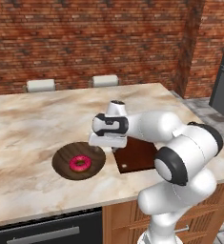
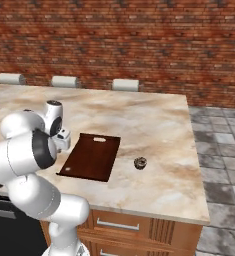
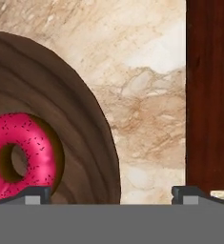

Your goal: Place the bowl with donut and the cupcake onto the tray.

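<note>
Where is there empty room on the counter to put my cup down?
Plenty behind the bowl and tray, toward the chairs. More lies between the tray and cupcake. The strip between bowl and tray is crowded: the open end effector hangs there.

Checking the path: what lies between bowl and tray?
Bare marble counter separates the bowl from the tray, clearest in the hand view.

Wood-grain bowl (image 3: 80, 124), marble counter (image 3: 142, 95)
</note>
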{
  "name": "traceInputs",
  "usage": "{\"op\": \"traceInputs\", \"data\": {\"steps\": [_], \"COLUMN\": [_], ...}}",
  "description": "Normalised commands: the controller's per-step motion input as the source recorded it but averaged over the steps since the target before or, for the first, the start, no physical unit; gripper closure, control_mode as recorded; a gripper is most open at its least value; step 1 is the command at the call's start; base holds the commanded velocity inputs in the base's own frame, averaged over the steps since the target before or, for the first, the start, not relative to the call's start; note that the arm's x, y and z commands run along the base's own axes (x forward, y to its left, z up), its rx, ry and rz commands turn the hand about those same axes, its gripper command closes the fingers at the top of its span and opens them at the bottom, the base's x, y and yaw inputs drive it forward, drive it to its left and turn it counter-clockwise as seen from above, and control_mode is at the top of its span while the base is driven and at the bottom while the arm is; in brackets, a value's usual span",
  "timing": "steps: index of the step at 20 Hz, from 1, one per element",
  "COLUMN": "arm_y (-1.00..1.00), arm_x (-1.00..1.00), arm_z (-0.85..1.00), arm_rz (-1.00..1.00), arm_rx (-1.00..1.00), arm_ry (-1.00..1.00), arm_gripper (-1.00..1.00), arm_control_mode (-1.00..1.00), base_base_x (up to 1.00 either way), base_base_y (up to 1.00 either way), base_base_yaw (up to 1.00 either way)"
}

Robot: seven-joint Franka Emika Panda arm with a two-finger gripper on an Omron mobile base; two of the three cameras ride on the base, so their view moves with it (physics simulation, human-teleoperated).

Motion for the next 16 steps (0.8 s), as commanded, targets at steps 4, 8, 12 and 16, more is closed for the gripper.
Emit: {"op": "traceInputs", "data": {"steps": [4,8,12,16], "arm_y": [0.00,0.02,0.08,0.11], "arm_x": [0.10,0.12,0.08,0.00], "arm_z": [-0.20,-0.22,-0.27,-0.24], "arm_rz": [0.00,0.00,0.00,0.00], "arm_rx": [0.00,0.00,0.01,0.02], "arm_ry": [0.00,-0.03,-0.06,-0.09], "arm_gripper": [-1.00,-1.00,-1.00,-1.00], "arm_control_mode": [-1.00,-1.00,-1.00,-1.00], "base_base_x": [0.00,0.00,0.00,0.00], "base_base_y": [0.00,0.00,0.00,0.00], "base_base_yaw": [0.00,0.00,0.00,0.00]}}
